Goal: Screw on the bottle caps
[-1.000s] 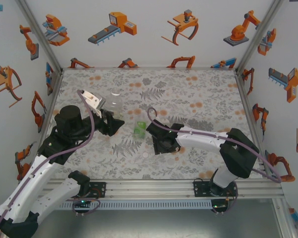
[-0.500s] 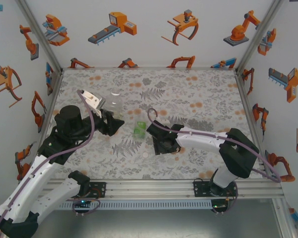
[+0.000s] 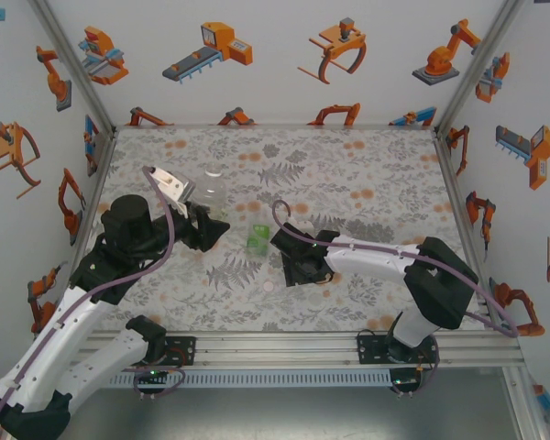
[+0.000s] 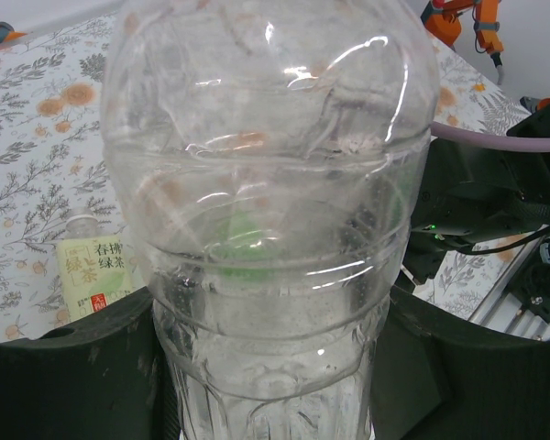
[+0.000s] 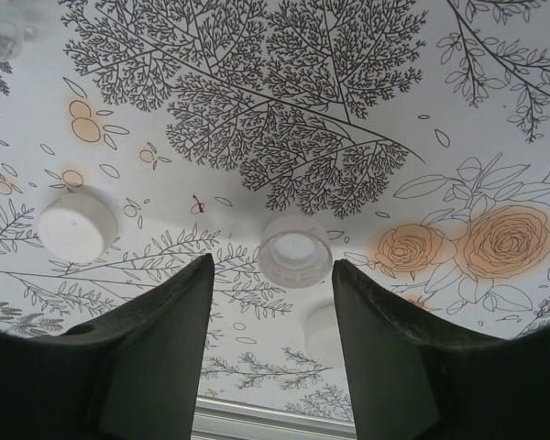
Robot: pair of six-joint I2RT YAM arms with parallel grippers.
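1. Two caps lie on the floral table [image 3: 367, 174] under the right gripper [image 5: 271, 275]. Its jaws stand moderately apart and hold nothing.
2. The hollow-side-up cap [image 5: 295, 249] sits straight ahead of the gap between the right fingers [image 5: 156, 348]. It is just past their tips and seems clear of both.
3. The second cap [image 5: 76, 226] rests closed side up, off to the left and outside the left-hand finger in the right wrist view. A fainter pale round shape nearer the camera is too blurred to name.
4. Farther in, the green-labelled bottle [image 3: 257, 238] stands between the two arms, just beyond the right gripper [image 3: 296, 268].
5. Level with it, the left gripper [image 3: 211, 229] is clamped partway closed on the clear bottle [image 4: 275, 229]. Dark fingers [image 4: 73, 367] press both sides of its lower body. The bottle's long axis runs up the left wrist view. Its neck is out of frame, so I cannot tell where its mouth points.
6. Farthest, the yellow-green-labelled bottle [image 4: 92, 275] stands upright beyond the left gripper, apart from it.
7. Judgement: the right arm is much the nearer to the caps and the hollow-side-up cap is already lined up just ahead of its jaws. The next move likely calls for a short reach forward and a squeeze, then a carry left and away to the held bottle. That cap would need turning over before it can thread on.
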